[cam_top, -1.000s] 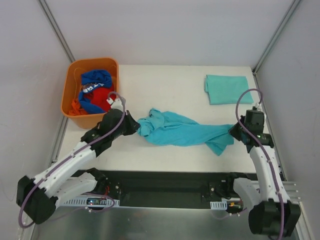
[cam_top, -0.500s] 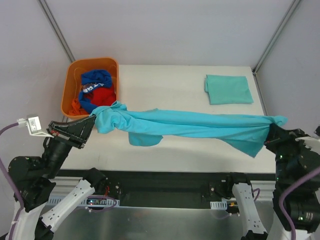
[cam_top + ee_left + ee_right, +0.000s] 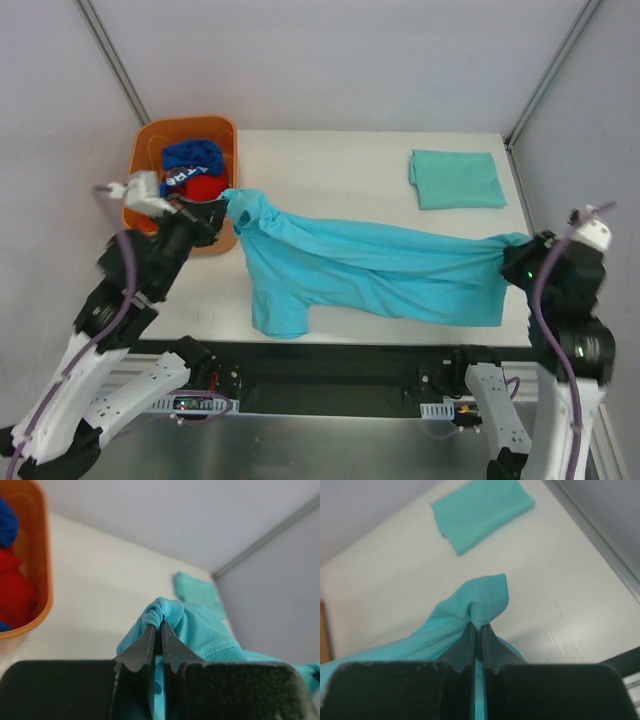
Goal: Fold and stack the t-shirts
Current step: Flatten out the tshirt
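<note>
A teal t-shirt point(image 3: 370, 275) hangs stretched in the air between my two grippers, sagging over the table's front half. My left gripper point(image 3: 222, 213) is shut on its left end, seen pinched between the fingers in the left wrist view point(image 3: 159, 624). My right gripper point(image 3: 515, 262) is shut on its right end, with a bunched corner of fabric point(image 3: 487, 597) sticking out past the fingertips point(image 3: 479, 626). A second teal t-shirt point(image 3: 457, 178) lies folded flat at the table's far right; it also shows in the right wrist view point(image 3: 482, 510) and, blurred, in the left wrist view point(image 3: 197, 591).
An orange bin point(image 3: 147, 150) at the table's far left holds a royal-blue garment with white lettering point(image 3: 190, 160) and a red garment point(image 3: 203, 188); the left gripper is right beside its near right corner. Metal frame posts stand at both back corners.
Both arms swung out and up, pulling the bunched shirt from the table into a long span. Since half a second ago the grippers came inward and the shirt hangs wider and lower.
</note>
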